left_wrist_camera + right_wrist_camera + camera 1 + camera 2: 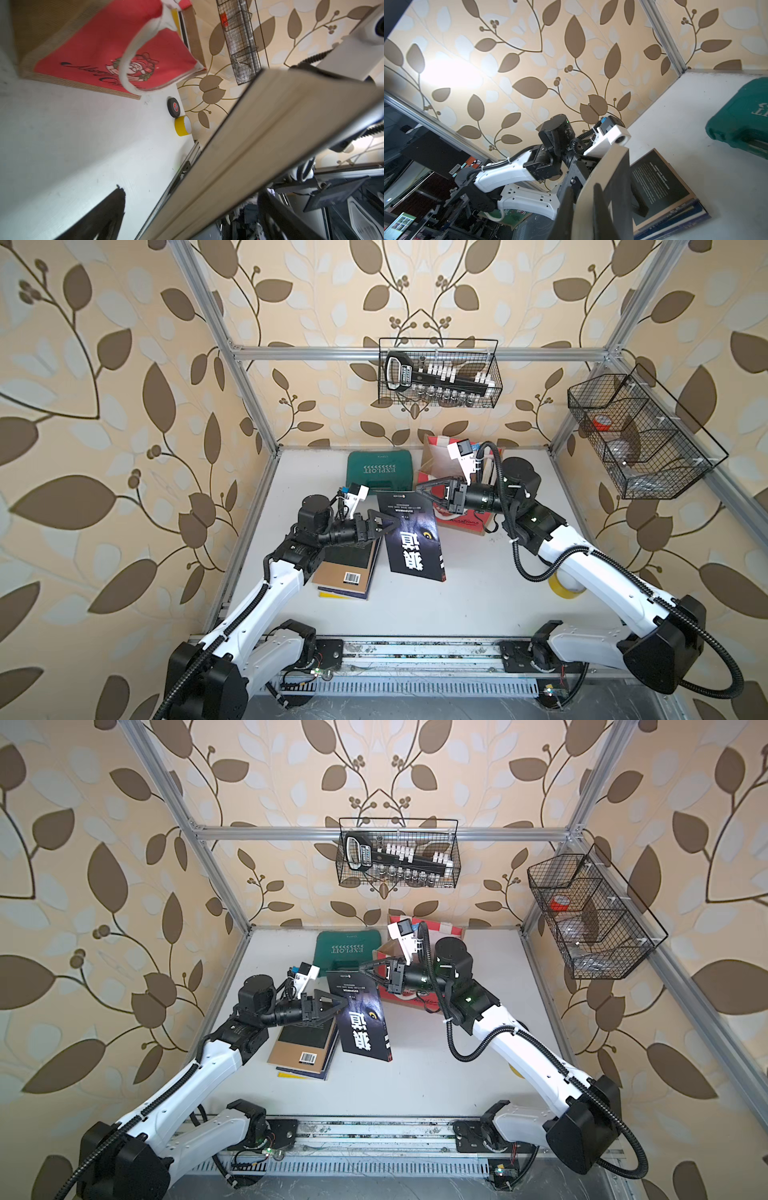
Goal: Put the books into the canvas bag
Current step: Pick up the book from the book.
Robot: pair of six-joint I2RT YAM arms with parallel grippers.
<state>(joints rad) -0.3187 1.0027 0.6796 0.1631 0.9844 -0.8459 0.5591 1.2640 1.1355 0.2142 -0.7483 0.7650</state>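
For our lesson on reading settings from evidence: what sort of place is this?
Probably a robotics test cell dressed as a room: wallpaper panels on an aluminium frame, two robot arms on a base rail, wire baskets hung up.

Green tool case (380,470) far centre on white table (457,605). Wire basket (496,377) with socket set (436,377), far wall; second basket (665,472), right wall. Yellow tape roll (179,129) at right.

White flat tabletop (457,605) carrying a green plastic tool case (380,466), a red-panelled tan jute tote (104,37) and a paperback stack (347,568). A yellow tape roll (182,125) and a black tape roll (174,107) lie side by side.
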